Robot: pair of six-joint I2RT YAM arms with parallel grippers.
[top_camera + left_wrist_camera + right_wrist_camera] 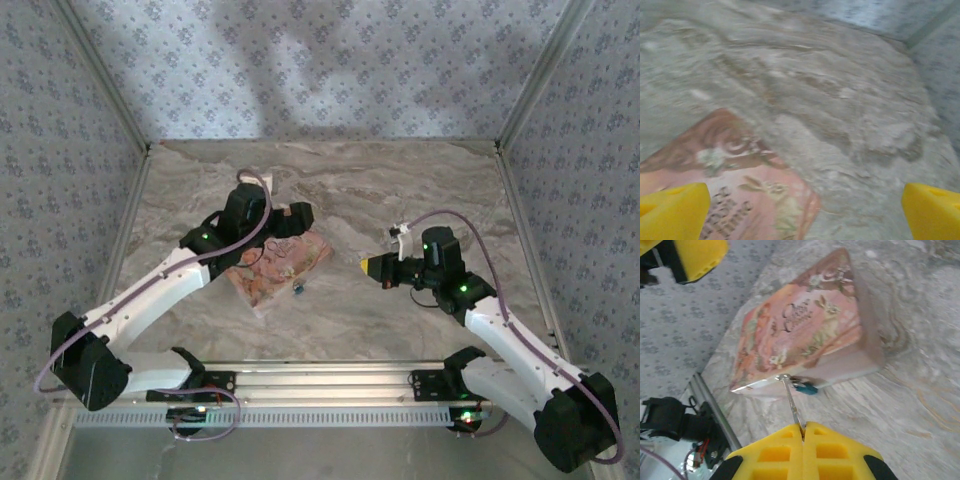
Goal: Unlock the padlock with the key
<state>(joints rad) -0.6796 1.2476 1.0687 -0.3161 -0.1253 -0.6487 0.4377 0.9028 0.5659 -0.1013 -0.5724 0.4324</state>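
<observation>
Right jaws are pressed together and pinching the key (792, 405) by its end. So the right gripper (803, 432) has it clamped, with the thin silver shaft poking out ahead. Left jaws are spread wide with nothing between them. On the left wrist cam the left gripper (802, 212) has its yellow fingertips (672, 210) down in opposite bottom corners.

The padlock (807, 388) is a little blue thing hanging from a latch. It sits right up against the near side of the pink box (805, 325), ahead of the right jaws. On the right wrist cam the key's tip lines up just beside it at the box's edge, but I can't tell whether it's touching anything.

The top cam helps there. It shows the right gripper (372, 265) standing apart from the box, with bare table between them. The padlock (299, 290) is just a blue speck by the box's near edge. It also shows the left gripper (297, 215) over the box's far end, which the right wrist cam catches as one yellow finger up in its corner. The left wrist cam is blurry: a corner of the box lid and marble beyond.

Count for me: one padlock, one key, one pink box, two grippers.
</observation>
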